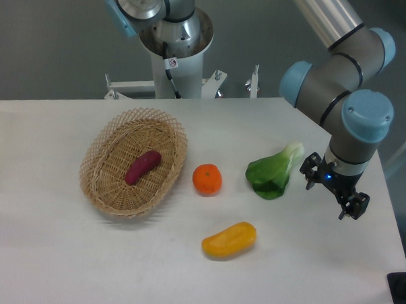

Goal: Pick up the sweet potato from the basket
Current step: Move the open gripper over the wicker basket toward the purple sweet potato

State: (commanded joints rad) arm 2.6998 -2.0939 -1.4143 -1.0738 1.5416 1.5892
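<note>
On your white bench (64, 253), backed by a grey wall, the sweet potato (143, 167) lies inside the basket (99, 188) at left. Far right, your pincer (331, 191) hangs empty; I cannot tell its spread.

A white bench (64, 253) is filling most of the view, its matte top catching even, soft light and showing only faint shadows. Behind it a plain grey wall (53, 38) is running across the back. A white metal frame with brackets (192, 87) is standing at the bench's far edge, while darker floor (405, 221) is showing at right
</note>
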